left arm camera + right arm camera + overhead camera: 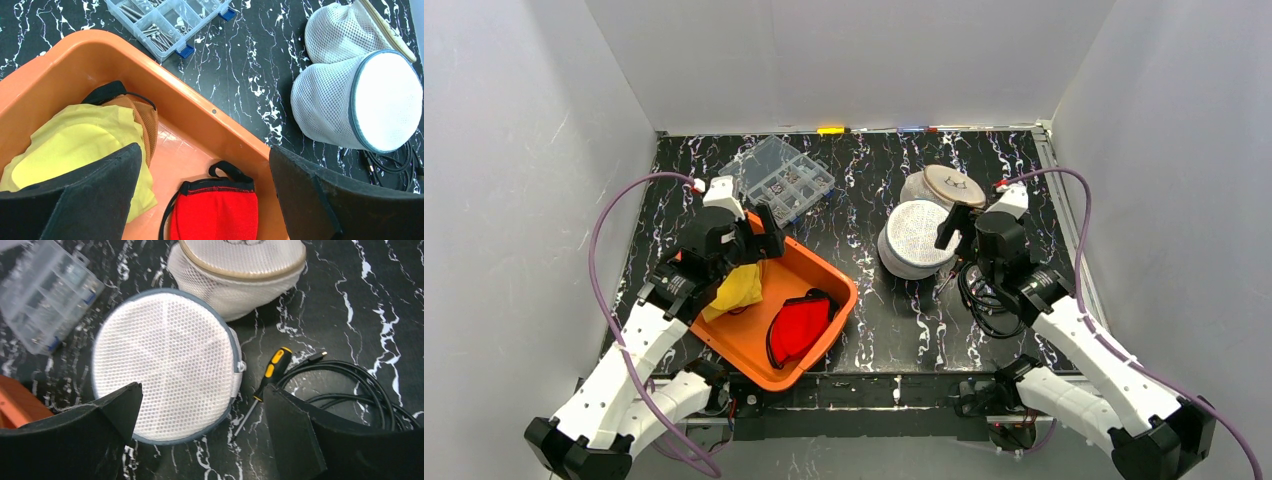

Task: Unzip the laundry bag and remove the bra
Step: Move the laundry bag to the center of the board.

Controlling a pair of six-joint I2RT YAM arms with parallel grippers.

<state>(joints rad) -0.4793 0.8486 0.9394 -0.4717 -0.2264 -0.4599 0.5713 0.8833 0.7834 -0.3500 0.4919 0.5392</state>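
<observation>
A round white mesh laundry bag (916, 238) with a grey rim lies right of centre, zipped, its zip pull (241, 366) at its right side. The bra is hidden; nothing shows through the mesh. My right gripper (202, 389) hangs open above the bag's right edge, touching nothing. A second mesh bag (944, 186) with a beige rim lies behind it. My left gripper (204, 152) stands open and empty over the orange tray (799, 262).
The tray holds a red padded garment with black straps (215, 212) and a yellow one (75, 140). A clear parts box (782, 178) sits at the back left. A yellow-handled screwdriver (272, 367) and a coiled black cable (350, 385) lie right of the bags.
</observation>
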